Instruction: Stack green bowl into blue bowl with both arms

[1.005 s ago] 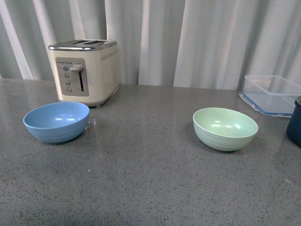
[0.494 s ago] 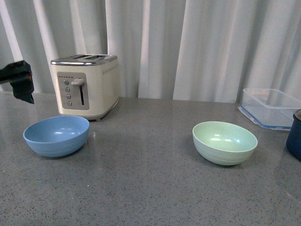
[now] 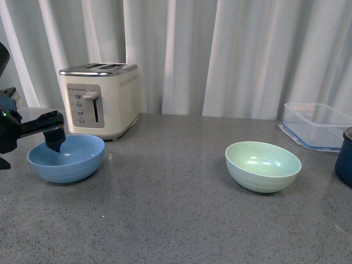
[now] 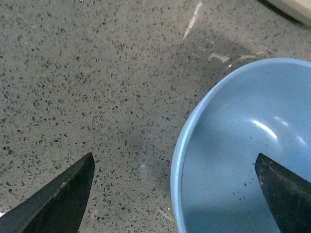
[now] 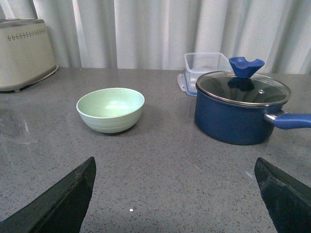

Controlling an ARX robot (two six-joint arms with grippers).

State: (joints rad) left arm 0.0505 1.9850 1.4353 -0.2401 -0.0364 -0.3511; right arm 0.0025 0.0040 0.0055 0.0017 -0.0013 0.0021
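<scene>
The blue bowl (image 3: 66,157) sits on the grey counter at the left, in front of the toaster. My left gripper (image 3: 54,144) is open just above the bowl's near-left rim. In the left wrist view the rim (image 4: 181,145) runs between the two spread fingers (image 4: 63,194), one over the counter, one over the bowl's inside. The green bowl (image 3: 263,165) sits empty at the right, well apart. It also shows in the right wrist view (image 5: 111,109), some way ahead of my open right gripper (image 5: 175,194), which is out of the front view.
A cream toaster (image 3: 100,99) stands behind the blue bowl. A clear plastic container (image 3: 318,125) and a navy pot with a glass lid (image 5: 241,107) stand at the right, past the green bowl. A white curtain hangs behind the counter (image 3: 165,209).
My left arm has come in from the left edge and dropped from beside the toaster to the blue bowl's rim. Both bowls have stayed in place.
</scene>
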